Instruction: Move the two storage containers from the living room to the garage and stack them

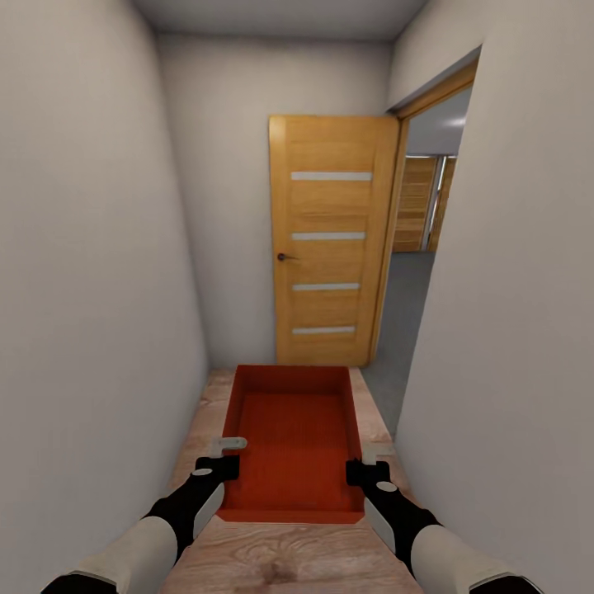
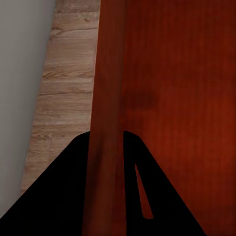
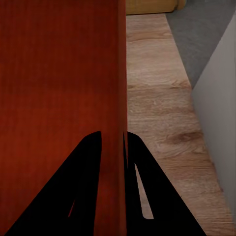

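We carry the bin (image 1: 293, 441) level down the corridor; we judge it best to swing slowly toward the doorway (image 1: 417, 272) at 1 o'clock, keeping both walls pinched evenly. Left gripper (image 1: 224, 455) is clamped narrow on the bin's left wall, right gripper (image 1: 367, 466) likewise on its right wall, the bin at 12 o'clock between them

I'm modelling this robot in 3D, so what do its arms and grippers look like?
Both arms have pale beige-grey forearm shells that give way to glossy black wrist sections. The left gripper and right gripper have black bodies with small black fingers. In the wrist views the fingers appear as plain black wedges. No cables or markings show.
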